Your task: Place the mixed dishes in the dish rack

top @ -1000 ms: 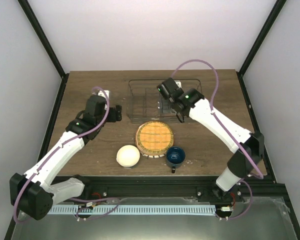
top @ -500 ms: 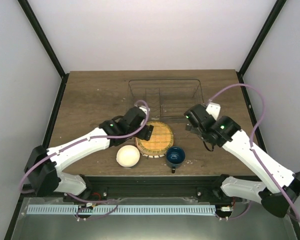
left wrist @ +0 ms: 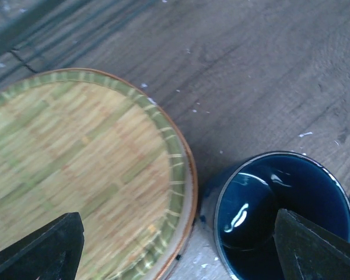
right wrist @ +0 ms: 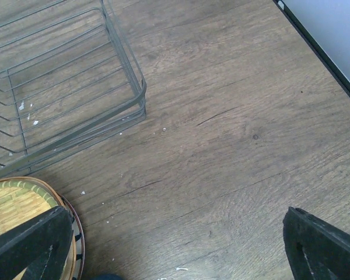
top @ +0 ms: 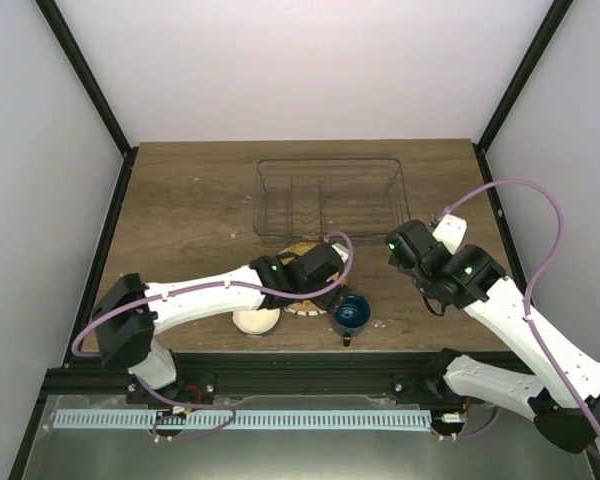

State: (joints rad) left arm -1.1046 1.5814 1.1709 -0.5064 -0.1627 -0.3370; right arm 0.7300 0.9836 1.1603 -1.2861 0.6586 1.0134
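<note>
Left gripper (left wrist: 175,254): fingers spread wide, gripping nothing; it is hovering between the woven plate (left wrist: 87,186) and the blue mug (left wrist: 280,216), probably choosing a pick.
Right gripper (right wrist: 175,245): also spread and gripping nothing, hanging off the dish rack's (top: 327,161) near-right corner, leaving room.
Dishes: plate, mug and cream bowl (top: 255,320) are sitting just before the rack, unloaded.

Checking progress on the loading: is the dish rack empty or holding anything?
Empty: the dish rack shows only bare wires, nothing inside. The woven plate, bowl and mug sit outside it.
</note>
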